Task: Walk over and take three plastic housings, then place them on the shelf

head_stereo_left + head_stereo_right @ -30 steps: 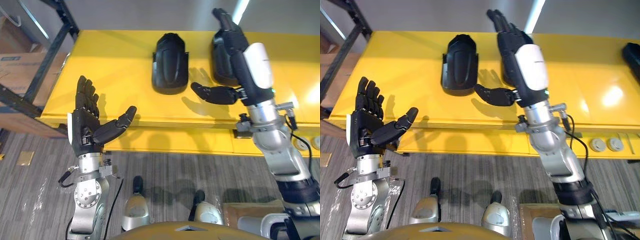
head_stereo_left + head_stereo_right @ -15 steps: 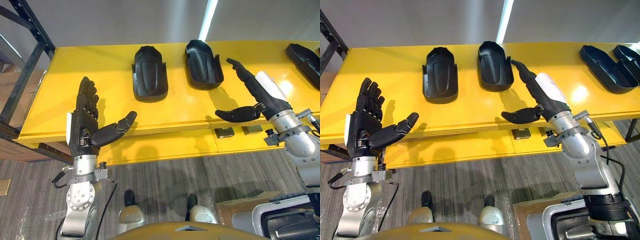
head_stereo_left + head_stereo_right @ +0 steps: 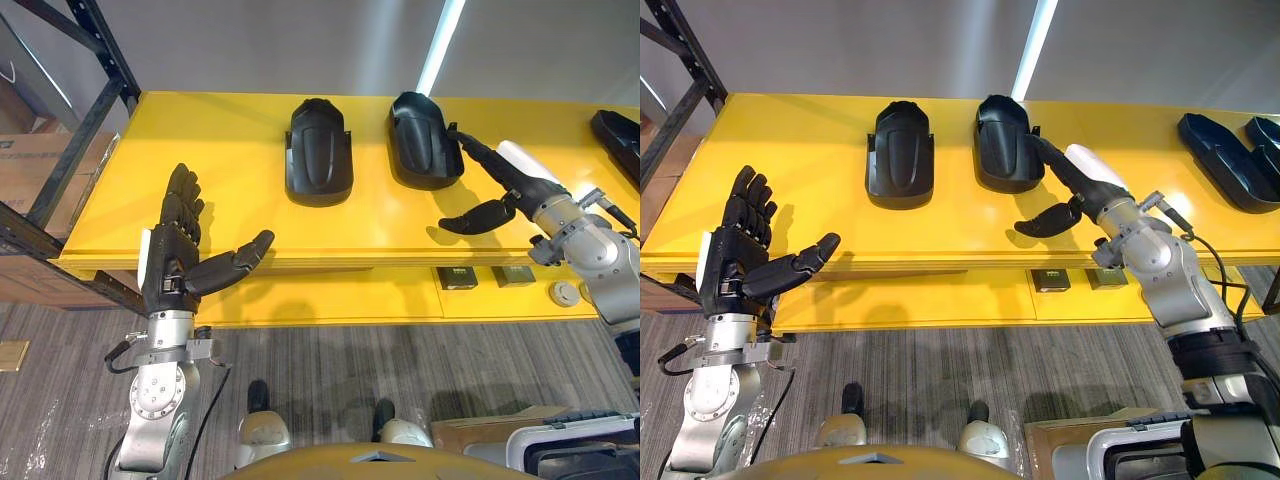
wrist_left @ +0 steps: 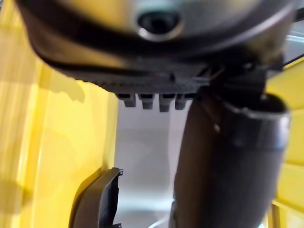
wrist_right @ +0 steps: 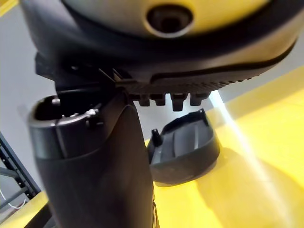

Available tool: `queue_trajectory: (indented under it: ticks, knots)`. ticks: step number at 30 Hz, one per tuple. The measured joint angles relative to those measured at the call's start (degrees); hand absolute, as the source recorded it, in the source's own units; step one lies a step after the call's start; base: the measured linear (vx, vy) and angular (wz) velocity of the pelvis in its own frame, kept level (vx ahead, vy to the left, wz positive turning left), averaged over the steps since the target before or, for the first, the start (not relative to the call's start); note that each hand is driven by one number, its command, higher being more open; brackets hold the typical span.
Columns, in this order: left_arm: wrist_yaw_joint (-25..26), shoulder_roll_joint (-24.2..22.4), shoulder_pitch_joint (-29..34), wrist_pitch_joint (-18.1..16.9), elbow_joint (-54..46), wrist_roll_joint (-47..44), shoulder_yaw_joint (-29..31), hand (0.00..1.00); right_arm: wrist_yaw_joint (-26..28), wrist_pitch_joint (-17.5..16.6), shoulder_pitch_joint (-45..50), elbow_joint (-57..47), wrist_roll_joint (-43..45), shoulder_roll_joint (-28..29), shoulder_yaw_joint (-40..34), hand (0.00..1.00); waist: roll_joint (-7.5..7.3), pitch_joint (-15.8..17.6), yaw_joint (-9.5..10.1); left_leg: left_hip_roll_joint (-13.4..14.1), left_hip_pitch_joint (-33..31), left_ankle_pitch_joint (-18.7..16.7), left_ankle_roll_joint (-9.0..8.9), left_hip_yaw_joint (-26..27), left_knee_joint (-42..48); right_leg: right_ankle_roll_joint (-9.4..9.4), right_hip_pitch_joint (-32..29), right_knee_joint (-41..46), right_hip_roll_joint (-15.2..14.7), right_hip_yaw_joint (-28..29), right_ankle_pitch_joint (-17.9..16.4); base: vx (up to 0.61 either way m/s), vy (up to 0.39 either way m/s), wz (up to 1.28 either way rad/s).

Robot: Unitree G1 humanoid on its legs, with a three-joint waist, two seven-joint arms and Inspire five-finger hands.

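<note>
The right hand (image 3: 1087, 183) is spread open low over the table (image 3: 220, 170), fingers (image 3: 1048, 155) straight and thumb (image 3: 1040, 218) swung wide. It holds nothing. Its fingertips lie at the rim of the nearest housing (image 3: 1002, 140); whether they touch it I cannot tell. The right wrist view shows that same shell just past the thumb, resting flat on the table.

Further out on the thumb's side lies a second housing (image 3: 900, 155), well apart from the hand. On the hand's other side, far housings (image 3: 1220, 150) sit at the table's end.

The left hand (image 3: 172, 260) is open too, fingers straight, thumb out and empty, held in front of the table's edge. The dark shelf (image 3: 80, 150) stands beyond it on its outer side.

The step in hand looks like the reach for the first housing; all of them lie on the table, none yet taken. The next move likely calls for sliding the palm over the shell until thumb and fingers straddle it. The hand can then curl shut and lift. The shell looks smooth and rounded, so a shallow hold may slip.
</note>
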Motion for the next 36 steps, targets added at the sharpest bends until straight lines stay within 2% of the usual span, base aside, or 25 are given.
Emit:
queue_trajectory:
  ticks: [7, 17, 20, 27, 32, 36]
  knots:
    - [-1.17, 0.02, -0.42, 0.0, 0.09, -0.01, 0.19, 1.0, 2.4, -2.32, -5.68, 4.84, 0.19, -1.65, 6.1, 1.0, 0.01, -0.01, 1.45, -0.06, -0.17, 0.56, -0.04, -0.61, 0.0, -0.22, 0.06, 0.01, -0.01, -0.45, 0.17, -0.01, -0.003, 0.03]
    - [-1.5, 0.16, -0.82, 0.09, 0.33, -0.03, 0.27, 1.0, 6.88, -1.52, -12.14, 16.36, 1.44, -1.65, 12.72, 1.0, 0.21, 0.09, 2.19, -0.03, -1.11, 0.95, 0.04, -1.65, -0.01, -0.39, -0.04, -0.17, 0.02, -1.18, 0.24, -0.02, -0.003, 0.04]
    - [-1.94, 2.12, -2.49, 0.1, 3.28, -0.04, 0.2, 1.0, 7.39, -0.86, -14.04, 18.31, 1.45, -1.65, 15.26, 1.0, 0.31, 0.14, 2.75, 0.33, -1.57, 0.8, 0.1, -1.7, 0.0, -0.74, 0.19, -1.83, 0.6, -1.17, 1.0, 0.0, 0.0, 0.0]
    - [-2.49, 3.08, -2.95, 1.0, 5.48, -0.3, 0.2, 1.0, 9.9, 0.47, -16.97, 20.65, 2.55, -1.65, 15.83, 1.0, 0.06, 0.28, 3.07, 0.37, -1.92, 1.05, 0.16, -1.77, 0.01, -0.46, 0.63, -2.97, 0.82, -1.42, 1.75, 0.01, -0.003, 0.01]
    - [-2.98, 3.35, -2.96, 1.12, 5.49, -0.3, 0.22, 1.0, 14.91, 0.57, -18.2, 22.05, 2.67, -1.65, 16.11, 1.0, -0.32, 0.5, 3.1, 0.38, -1.55, 1.04, 0.19, -1.73, 0.0, -0.48, 1.04, -3.0, 0.85, -1.46, 1.74, 0.0, 0.0, 0.0]
    - [-3.61, 3.46, -2.97, 1.2, 5.49, -0.3, 0.49, 1.0, 16.11, 1.44, -18.35, 22.97, 2.63, -1.69, 16.3, 1.0, -0.93, 0.82, 3.04, 0.49, -0.86, 0.42, 0.47, -1.61, -0.01, -0.65, 1.87, -3.17, 0.92, -1.41, 1.56, -0.01, -0.001, -0.01]
